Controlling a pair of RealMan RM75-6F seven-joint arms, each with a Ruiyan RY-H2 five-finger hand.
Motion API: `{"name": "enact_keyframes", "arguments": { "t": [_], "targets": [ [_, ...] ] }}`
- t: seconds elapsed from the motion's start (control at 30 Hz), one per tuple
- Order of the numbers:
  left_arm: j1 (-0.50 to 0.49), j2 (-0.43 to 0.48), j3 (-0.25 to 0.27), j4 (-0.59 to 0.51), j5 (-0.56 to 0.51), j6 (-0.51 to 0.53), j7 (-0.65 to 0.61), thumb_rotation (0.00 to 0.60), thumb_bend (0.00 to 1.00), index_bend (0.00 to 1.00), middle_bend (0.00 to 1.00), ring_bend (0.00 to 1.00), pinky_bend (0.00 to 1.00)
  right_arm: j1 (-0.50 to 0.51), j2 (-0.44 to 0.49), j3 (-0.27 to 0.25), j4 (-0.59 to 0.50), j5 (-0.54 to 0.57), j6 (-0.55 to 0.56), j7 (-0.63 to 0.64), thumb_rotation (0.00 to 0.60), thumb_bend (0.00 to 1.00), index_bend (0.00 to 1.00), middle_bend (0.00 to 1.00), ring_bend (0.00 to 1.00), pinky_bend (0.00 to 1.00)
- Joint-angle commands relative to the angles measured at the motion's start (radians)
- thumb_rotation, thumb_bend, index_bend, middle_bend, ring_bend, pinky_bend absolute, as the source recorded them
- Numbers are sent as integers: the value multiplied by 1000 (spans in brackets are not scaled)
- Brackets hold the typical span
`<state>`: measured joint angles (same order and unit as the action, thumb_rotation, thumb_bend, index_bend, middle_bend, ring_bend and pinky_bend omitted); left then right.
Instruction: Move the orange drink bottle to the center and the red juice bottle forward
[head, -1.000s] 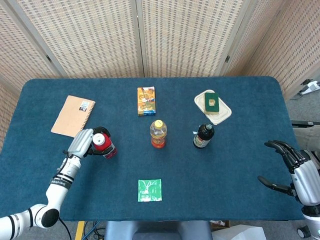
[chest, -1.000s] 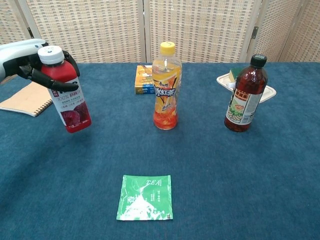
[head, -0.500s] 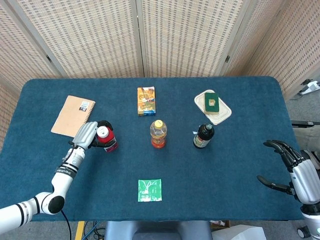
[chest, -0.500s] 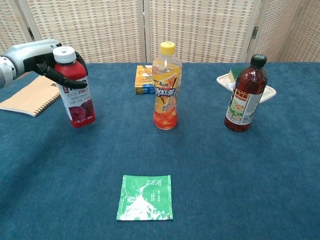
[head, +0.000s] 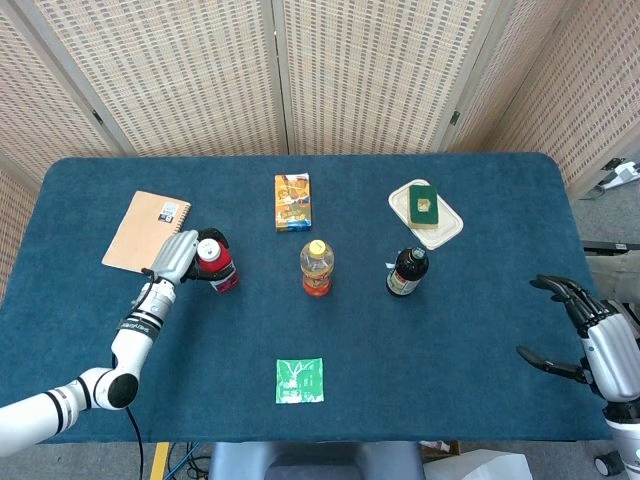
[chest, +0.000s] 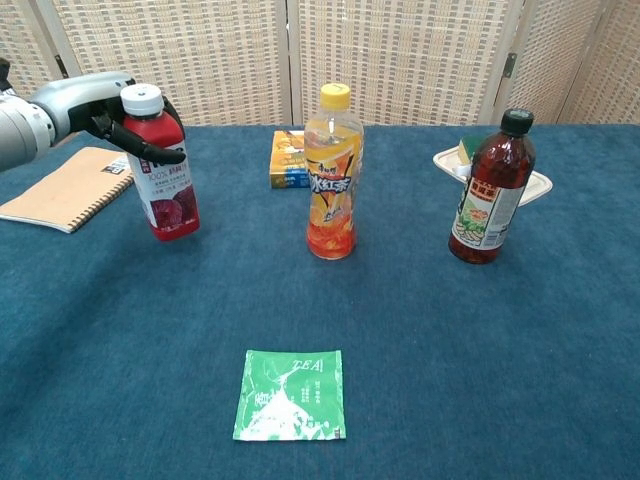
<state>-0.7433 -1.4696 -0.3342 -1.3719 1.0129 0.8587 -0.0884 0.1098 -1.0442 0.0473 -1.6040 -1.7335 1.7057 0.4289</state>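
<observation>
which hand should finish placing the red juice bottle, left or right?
Left. The left hand already grips the red juice bottle around its upper part on the table's left side. The right hand is open at the far right edge, with the dark bottle and orange drink bottle between.

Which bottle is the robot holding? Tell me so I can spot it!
Look at the blue table, on its left side by the tan notebook. The robot's left hand grips the red juice bottle there. It alone has a white cap and dark red juice.
</observation>
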Motion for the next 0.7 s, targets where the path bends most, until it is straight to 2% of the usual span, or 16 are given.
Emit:
{"name": "enact_keyframes", "arguments": {
  "t": [0.03, 0.4, 0.7],
  "targets": [
    [-10, -12, 2, 19, -4, -13, -6, 600, 171, 463, 423, 445, 446, 1, 0, 1, 2, 3, -4, 3, 600, 99, 143, 246, 166, 354],
    [-29, -41, -10, 65, -20, -24, -35, 600, 170, 462, 423, 445, 446, 4, -1, 3, 8, 12, -13, 12, 600, 99, 143, 246, 166, 354],
    [-41, -63, 0, 114, -9, -46, -57, 600, 170, 455, 423, 444, 447, 7, -2, 6, 13, 22, -24, 17, 600, 100, 143, 246, 167, 354]
  ]
}}
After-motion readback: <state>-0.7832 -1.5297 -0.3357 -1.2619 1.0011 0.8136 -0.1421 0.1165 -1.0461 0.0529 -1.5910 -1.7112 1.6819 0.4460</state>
